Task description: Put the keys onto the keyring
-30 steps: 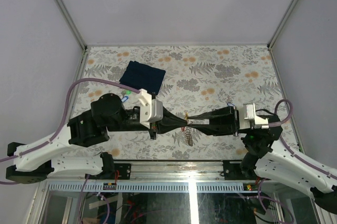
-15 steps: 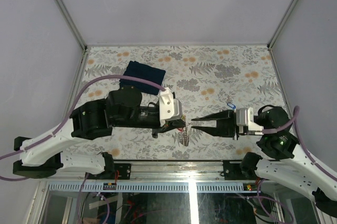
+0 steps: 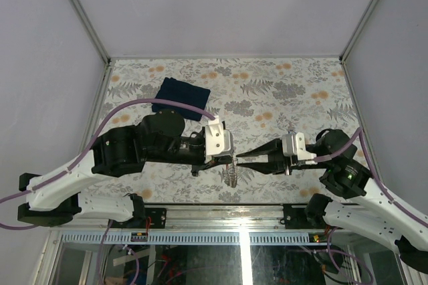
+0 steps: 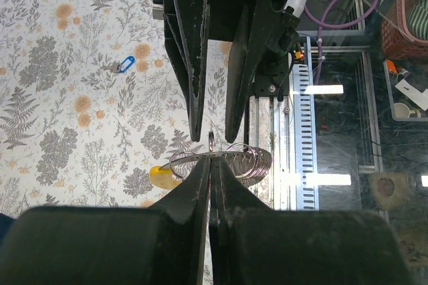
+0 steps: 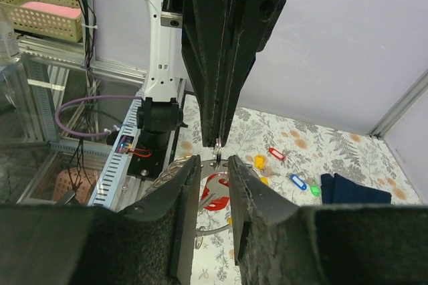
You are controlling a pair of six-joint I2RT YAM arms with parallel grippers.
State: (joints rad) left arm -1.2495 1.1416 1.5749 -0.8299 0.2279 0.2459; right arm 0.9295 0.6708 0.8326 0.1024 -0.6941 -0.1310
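Note:
My left gripper [image 3: 232,158] is shut on the keyring [image 3: 231,175], a thin grey loop that hangs below its tips above the table's near edge. In the left wrist view my left gripper [image 4: 211,164] pinches the keyring [image 4: 249,162], which carries several small rings and a yellow tag [image 4: 160,176]. My right gripper [image 3: 241,158] is open and faces the left one tip to tip. In the right wrist view my right gripper [image 5: 215,163] straddles a small ring [image 5: 219,144] that sticks out of the left fingers. A red-tagged key [image 5: 216,193] hangs on the keyring [image 5: 170,168].
A dark blue folded cloth [image 3: 180,91] lies at the back left. Loose keys lie on the flowered table: yellow [image 5: 259,161], red [image 5: 275,154], blue [image 5: 297,182] and green [image 5: 314,191]. A blue-tagged key [image 4: 126,64] shows in the left wrist view. The table's metal front rail [image 3: 221,208] is near.
The grippers met tip to tip a second ago. The right gripper then drew back to the right, open. It has since moved left again, up to the left gripper's tips.

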